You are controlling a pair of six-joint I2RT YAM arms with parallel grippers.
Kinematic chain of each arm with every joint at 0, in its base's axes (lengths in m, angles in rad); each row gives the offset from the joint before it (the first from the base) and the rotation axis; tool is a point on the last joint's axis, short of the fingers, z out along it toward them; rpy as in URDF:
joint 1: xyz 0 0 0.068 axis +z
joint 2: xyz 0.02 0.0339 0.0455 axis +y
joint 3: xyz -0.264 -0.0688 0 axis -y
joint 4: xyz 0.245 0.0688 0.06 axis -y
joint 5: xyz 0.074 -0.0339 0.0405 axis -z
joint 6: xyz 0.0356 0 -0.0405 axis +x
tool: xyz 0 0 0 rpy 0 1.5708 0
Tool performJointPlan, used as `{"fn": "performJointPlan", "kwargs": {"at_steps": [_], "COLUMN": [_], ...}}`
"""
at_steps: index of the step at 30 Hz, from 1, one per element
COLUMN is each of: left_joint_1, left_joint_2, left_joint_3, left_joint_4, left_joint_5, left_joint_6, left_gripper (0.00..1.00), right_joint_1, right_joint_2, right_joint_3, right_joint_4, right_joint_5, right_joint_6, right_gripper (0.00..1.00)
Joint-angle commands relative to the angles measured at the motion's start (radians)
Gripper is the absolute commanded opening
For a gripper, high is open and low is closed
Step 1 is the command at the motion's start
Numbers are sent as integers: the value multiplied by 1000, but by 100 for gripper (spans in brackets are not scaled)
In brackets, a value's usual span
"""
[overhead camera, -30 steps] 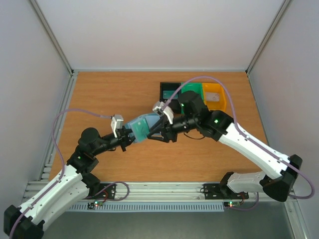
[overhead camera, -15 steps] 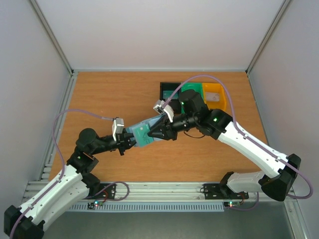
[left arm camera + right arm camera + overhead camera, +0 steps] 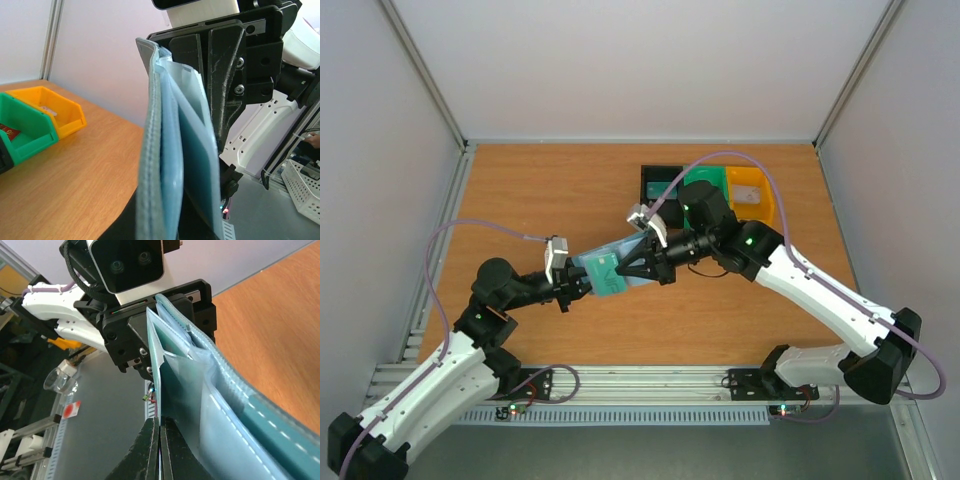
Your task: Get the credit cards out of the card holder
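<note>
Above the counter [image 3: 520, 190], the left jaws were clamped on the card holder [image 3: 603, 268], holding it in the air. Its long side ran left to right, open edge toward the right arm [image 3: 800, 280]. The right jaws had just pinched together on a thin sheet [image 3: 156, 370] inside, maybe a card, ready for pulling out.

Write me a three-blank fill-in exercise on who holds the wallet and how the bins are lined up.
1. The card holder is gripped at once by the left jaws and the ____ jaws.
2. Neither pair of jaws is open: both are ____.
3. The green bin sits between the black bin and the ____ one.
Missing words: right; shut; yellow.
</note>
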Motion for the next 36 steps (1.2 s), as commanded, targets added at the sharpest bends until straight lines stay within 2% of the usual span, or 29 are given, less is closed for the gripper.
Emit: {"fn": "performJointPlan", "kwargs": {"at_steps": [1,9,16,23,28,31,36], "left_joint_1": [-1,-1,-2,-2,-2,-2,-2], "left_joint_2": [-15,-25,-27,-18,-17,-16,-16], "left_joint_3": [7,3,0,3,4,3,3], "left_joint_4": [87,89,89,97,97,100,103], "left_joint_5": [9,16,18,14,14,15,14], "left_joint_6": [3,-1,-13,-19,-21,-23,-27], "left_gripper": [0,0,0,0,0,0,0], "right_joint_1": [-3,-98,-119,-115,-113,-112,-106], "right_joint_2": [-38,-93,-119,-60,-46,-33,-25], "right_joint_3": [-21,-15,10,-2,-27,-31,-39], "right_joint_4": [-18,-127,-208,-99,-8,2,11], "right_joint_5": [-15,32,89,-31,-41,-44,-46], "right_joint_6": [-44,-90,-125,-42,4,14,22], "right_gripper": [1,1,1,5,6,12,9]}}
